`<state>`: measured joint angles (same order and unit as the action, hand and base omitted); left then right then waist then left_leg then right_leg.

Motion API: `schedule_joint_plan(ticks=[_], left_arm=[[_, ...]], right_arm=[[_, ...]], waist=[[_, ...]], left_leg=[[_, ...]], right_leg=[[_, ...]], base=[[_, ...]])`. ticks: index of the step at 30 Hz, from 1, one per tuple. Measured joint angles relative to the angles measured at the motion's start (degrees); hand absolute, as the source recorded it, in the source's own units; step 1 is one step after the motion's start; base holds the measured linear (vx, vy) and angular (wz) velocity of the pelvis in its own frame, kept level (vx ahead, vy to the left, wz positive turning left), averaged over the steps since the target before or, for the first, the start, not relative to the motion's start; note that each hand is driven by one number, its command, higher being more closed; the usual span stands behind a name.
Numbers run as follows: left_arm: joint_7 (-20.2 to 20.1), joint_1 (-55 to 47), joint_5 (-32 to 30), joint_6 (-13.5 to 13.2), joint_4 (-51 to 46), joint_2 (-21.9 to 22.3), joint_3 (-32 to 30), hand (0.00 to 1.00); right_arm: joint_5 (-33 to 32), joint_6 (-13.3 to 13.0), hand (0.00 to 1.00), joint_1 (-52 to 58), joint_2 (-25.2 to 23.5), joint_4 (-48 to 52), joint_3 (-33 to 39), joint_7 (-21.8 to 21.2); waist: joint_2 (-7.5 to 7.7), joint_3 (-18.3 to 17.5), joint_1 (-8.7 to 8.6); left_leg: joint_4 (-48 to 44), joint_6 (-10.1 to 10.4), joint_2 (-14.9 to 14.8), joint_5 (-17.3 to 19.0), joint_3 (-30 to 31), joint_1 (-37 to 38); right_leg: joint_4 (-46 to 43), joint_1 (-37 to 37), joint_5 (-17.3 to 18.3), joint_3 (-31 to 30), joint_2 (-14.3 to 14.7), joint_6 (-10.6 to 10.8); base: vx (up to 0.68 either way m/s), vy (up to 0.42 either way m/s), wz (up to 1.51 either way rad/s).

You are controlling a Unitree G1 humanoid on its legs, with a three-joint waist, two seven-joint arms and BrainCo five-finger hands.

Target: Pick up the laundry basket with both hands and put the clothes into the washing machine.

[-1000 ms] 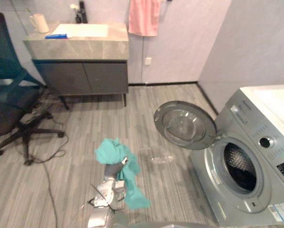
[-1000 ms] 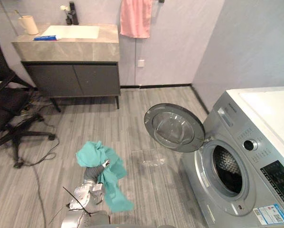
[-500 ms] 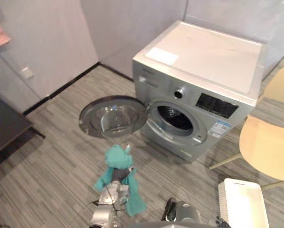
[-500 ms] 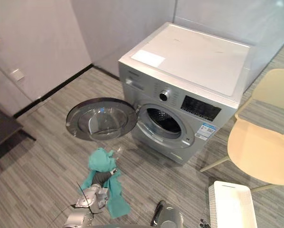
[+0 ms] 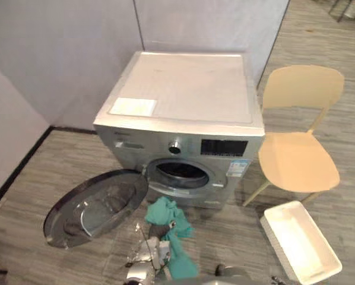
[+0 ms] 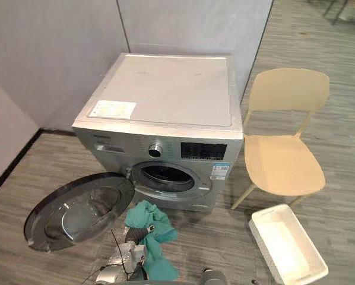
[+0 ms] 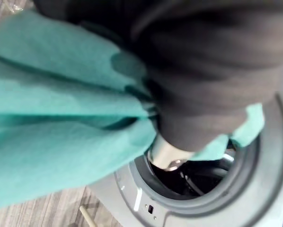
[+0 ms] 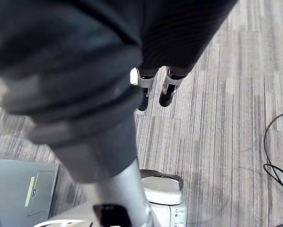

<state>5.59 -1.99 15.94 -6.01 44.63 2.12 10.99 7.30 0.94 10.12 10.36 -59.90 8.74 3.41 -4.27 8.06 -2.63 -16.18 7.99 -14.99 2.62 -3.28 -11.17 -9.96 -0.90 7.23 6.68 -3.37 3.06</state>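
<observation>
The left hand [image 7: 198,94] has its fingers closed on a bunched teal garment [image 5: 168,215], which it holds up off the floor just in front of the silver washing machine [image 5: 183,101], near the drum opening [image 5: 180,172] and beside the round door [image 5: 94,205] swung wide open. The right hand [image 8: 153,87] hangs over the grey plank floor [image 8: 217,118] with its fingers loose and nothing in them. The white laundry basket [image 5: 299,240] sits on the floor to the machine's right, below a pale yellow chair [image 5: 296,157].
</observation>
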Motion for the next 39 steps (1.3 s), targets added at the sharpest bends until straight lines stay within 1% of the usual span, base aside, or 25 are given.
schedule_joint_plan(ticks=[2, 4, 6, 7, 8, 9, 10, 11, 12, 13, 14, 16, 17, 18, 21, 22, 23, 24, 25, 26, 28, 29, 31, 34, 39], left_arm=[[0.1, 2.48, 0.81, -0.02, 2.49, -2.52, 0.93, 1.0], [0.72, 3.0, 0.9, -0.01, 3.32, -4.46, 2.32, 1.0], [1.02, 3.22, 1.24, -0.15, 3.31, -5.2, 2.53, 1.0], [1.08, 4.07, 1.43, -0.28, 3.29, -5.36, 2.53, 1.0], [1.08, 5.03, 1.51, -0.39, 3.29, -5.41, 2.53, 1.0], [1.33, 8.35, 2.07, -0.79, 3.16, -5.86, 2.55, 1.0], [1.86, 10.22, 2.29, -0.9, 3.16, -6.1, 2.55, 1.0], [2.66, 14.06, 2.69, -0.96, 3.17, -6.33, 2.64, 1.0], [3.18, 15.98, 2.96, -1.0, 3.13, -6.26, 2.68, 1.0], [3.55, 19.88, 3.6, -1.34, 3.03, -6.15, 2.61, 1.0], [4.8, 24.28, 3.87, -2.07, 2.89, -6.11, 2.45, 1.0], [5.77, 27.78, 4.76, -2.17, 2.89, -5.86, 2.16, 1.0], [6.94, 31.84, 5.58, -2.3, 2.91, -5.71, 1.54, 1.0], [7.34, 33.5, 6.13, -2.41, 2.92, -5.64, 0.9, 1.0], [9.64, 41.29, 8.22, -3.38, 2.22, -5.06, -3.39, 1.0], [10.19, 44.25, 8.8, -3.39, 0.02, -5.23, -5.05, 1.0], [11.39, 47.79, 9.72, -3.61, -3.74, -5.85, -7.05, 1.0], [11.62, 48.66, 10.04, -3.87, -4.35, -5.85, -7.47, 1.0], [12.42, 51.7, 10.97, -4.7, -6.26, -5.8, -9.56, 1.0], [12.62, 53.27, 11.34, -5.0, -6.77, -5.89, -10.33, 1.0], [14.45, 57.86, 13.47, -5.82, -9.12, -6.76, -13.22, 1.0], [14.79, 58.66, 13.93, -5.96, -9.58, -6.99, -13.97, 1.0], [16.55, 60.87, 15.04, -6.71, -10.99, -8.36, -15.83, 1.0], [18.53, 63.69, 16.27, -6.91, -10.98, -10.01, -16.39, 1.0], [19.6, 71.22, 19.56, -8.11, -10.79, -13.87, -16.34, 1.0]], right_arm=[[0.04, -0.26, 0.0, -0.66, -2.2, -0.09, -0.35, 0.75], [0.07, -0.23, 0.0, -1.19, -2.79, -0.21, -0.88, 1.43], [0.06, 0.13, 0.0, -2.69, -2.35, -0.89, -1.99, 1.59], [0.05, 0.2, 0.0, -4.34, -1.05, -1.57, -3.05, 1.48], [0.03, 0.21, 0.0, -5.17, -0.45, -1.64, -3.26, 1.11], [-0.13, 0.17, 0.0, -7.86, -0.16, -1.54, -4.73, 1.72], [-0.2, 0.11, 0.0, -9.55, -0.32, -1.46, -5.42, 1.99], [-0.04, 0.1, 0.0, -12.65, -0.09, -1.12, -6.78, 2.99], [0.05, 0.17, 0.0, -13.74, 0.24, -0.54, -7.33, 3.33], [0.05, 0.43, 0.0, -15.22, 1.01, 0.44, -9.51, 3.47], [0.04, 0.4, 0.0, -17.04, 0.28, 2.27, -10.63, 4.37], [0.05, 0.44, 0.0, -18.76, 0.08, 2.84, -11.33, 5.71], [0.04, 0.42, 0.0, -22.11, -0.13, 3.09, -11.67, 6.66], [0.02, 0.42, 0.0, -23.33, -0.2, 3.51, -11.76, 7.05], [-0.63, -0.31, 0.0, -26.11, -2.24, 12.47, -12.83, 8.14], [-0.83, -1.0, 0.0, -26.11, -4.54, 18.62, -14.38, 8.27], [-1.88, -2.08, 0.0, -26.16, -7.54, 25.1, -15.89, 8.88], [-2.29, -2.35, 0.0, -26.16, -8.15, 26.34, -16.49, 8.92], [-2.96, -3.16, 0.0, -26.17, -10.28, 30.54, -18.45, 8.86], [-3.3, -3.39, 0.0, -26.1, -11.19, 32.57, -19.23, 8.82], [-5.09, -4.9, 0.0, -25.66, -13.35, 39.49, -20.97, 8.85], [-5.33, -5.18, 0.0, -25.55, -13.36, 40.95, -21.09, 8.86], [-7.73, -7.17, 0.0, -24.31, -13.58, 45.97, -21.05, 8.87], [-11.52, -9.6, 0.0, -20.32, -13.43, 50.26, -21.28, 8.46], [-16.53, -10.91, 0.0, -16.09, -13.48, 52.89, -23.69, 6.24]], waist=[[3.23, 1.3, -0.15], [4.79, 1.56, 0.39], [4.73, 2.13, 0.44], [4.24, 2.99, 0.41], [4.78, 3.55, 0.44], [4.45, 6.27, 0.38], [4.51, 7.76, 0.41], [4.32, 10.73, -0.1], [4.29, 11.97, -0.37], [4.72, 13.94, -0.41], [5.25, 14.78, -0.31], [5.41, 15.04, -1.08], [5.86, 15.74, -1.72], [6.07, 16.31, -1.74], [6.8, 18.34, -1.65], [6.83, 18.73, -1.83], [7.17, 20.16, -1.55], [7.26, 20.45, -1.47], [7.67, 21.35, -1.31], [7.85, 21.8, -1.34], [8.06, 22.35, -1.44], [8.07, 22.36, -1.5], [8.58, 22.66, -1.53], [8.74, 22.72, -1.6], [9.53, 22.96, -2.08]], left_leg=[[1.34, -0.69, 2.85, 0.08, -2.5, 0.09], [1.08, -1.69, 3.98, 0.75, -5.1, -0.07], [0.31, -2.64, 4.17, 1.59, -8.25, -0.71], [-0.53, -2.9, 3.55, 2.18, -10.41, -2.06], [-1.14, -2.98, 3.13, 2.42, -11.39, -2.76], [-3.28, -2.51, 2.26, 3.29, -13.09, -5.18], [-4.59, -2.43, 1.58, 3.69, -13.74, -6.24], [-7.01, -2.33, 0.37, 4.28, -14.03, -7.84], [-8.05, -2.43, -0.21, 4.44, -14.04, -8.56], [-9.62, -2.42, -1.18, 4.48, -13.87, -10.11], [-10.99, -2.41, -2.24, 4.47, -13.59, -13.13], [-11.75, -2.4, -2.55, 4.42, -12.78, -16.04], [-12.48, -2.32, -2.97, 4.34, -12.44, -18.6], [-12.9, -2.32, -3.16, 4.34, -12.39, -19.34], [-16.07, -2.31, -4.88, 4.43, -11.76, -24.7], [-18.17, -2.22, -5.96, 4.79, -10.96, -28.44], [-21.05, -2.01, -7.34, 5.52, -10.22, -31.99], [-21.77, -1.94, -7.54, 5.62, -9.86, -32.81], [-24.43, -1.96, -8.2, 6.38, -9.08, -35.92], [-25.9, -1.94, -8.36, 6.85, -8.5, -37.49], [-32.59, -1.91, -9.6, 9.1, -6.09, -44.62], [-34.03, -1.92, -10.06, 9.67, -5.67, -46.26], [-39.64, -1.74, -11.07, 11.73, -3.76, -51.7], [-43.58, -1.73, -11.97, 13.0, -2.1, -56.17], [-46.67, -1.71, -12.79, 13.56, -1.17, -62.01]], right_leg=[[3.6, 0.34, -2.27, -0.89, -3.32, 2.44], [4.2, -0.67, -3.16, -2.58, -4.92, 3.06], [3.97, -3.24, -3.71, -5.1, -5.76, 3.8], [3.65, -5.97, -4.42, -7.11, -5.64, 4.24], [3.2, -7.36, -4.88, -7.37, -5.61, 3.99], [1.16, -11.68, -5.05, -6.99, -5.58, 3.01], [-0.17, -13.28, -5.13, -6.83, -5.55, 2.9], [-2.7, -15.51, -5.3, -6.84, -5.14, 3.06], [-3.51, -16.43, -5.32, -6.82, -4.75, 3.21], [-5.35, -18.45, -5.35, -6.66, -4.13, 3.44], [-7.54, -22.08, -5.36, -5.33, -3.71, 3.43], [-9.05, -24.85, -5.34, -4.41, -3.64, 3.41], [-10.26, -27.66, -5.36, -3.77, -3.6, 3.39], [-10.94, -28.54, -5.37, -3.72, -3.53, 3.38], [-14.26, -34.37, -5.35, -1.84, -3.32, 3.25], [-16.31, -37.69, -4.97, -0.4, -3.19, 2.62], [-19.35, -41.06, -4.21, 0.69, -2.86, 1.56], [-20.3, -41.87, -3.95, 1.08, -2.88, 1.31], [-24.1, -45.14, -2.49, 2.06, -3.19, 0.57], [-26.08, -46.77, -1.57, 2.43, -3.72, 0.47], [-34.04, -53.62, 1.64, 2.73, -4.35, 0.16], [-35.66, -55.19, 2.34, 2.76, -4.48, 0.06], [-41.43, -60.19, 4.64, 2.67, -4.67, 0.02], [-45.24, -63.89, 5.93, 2.8, -4.73, -0.13], [-48.12, -69.57, 6.44, 2.75, -4.67, -0.27]], base=[[0.08, 0.237, -0.2], [0.04, 0.236, -0.35], [-0.02, 0.146, -0.78], [-0.06, 0.114, -1.0], [-0.1, 0.101, -1.07], [-0.12, 0.085, -0.86], [-0.12, 0.065, -0.92], [-0.14, 0.004, -0.53], [-0.14, -0.048, -0.4], [-0.15, -0.084, -0.27], [-0.11, -0.086, -0.23], [-0.07, -0.092, -0.06], [-0.04, -0.076, -0.04], [-0.03, -0.075, -0.12], [-0.04, -0.078, -0.21], [-0.05, -0.096, -0.2], [-0.05, -0.073, -0.17], [-0.04, -0.079, -0.13], [-0.04, -0.062, 0.0], [-0.05, -0.06, 0.02], [-0.05, -0.032, -0.02], [-0.03, -0.033, -0.08], [-0.03, -0.041, -0.1], [-0.01, -0.027, -0.07], [-0.04, -0.023, -0.13]])
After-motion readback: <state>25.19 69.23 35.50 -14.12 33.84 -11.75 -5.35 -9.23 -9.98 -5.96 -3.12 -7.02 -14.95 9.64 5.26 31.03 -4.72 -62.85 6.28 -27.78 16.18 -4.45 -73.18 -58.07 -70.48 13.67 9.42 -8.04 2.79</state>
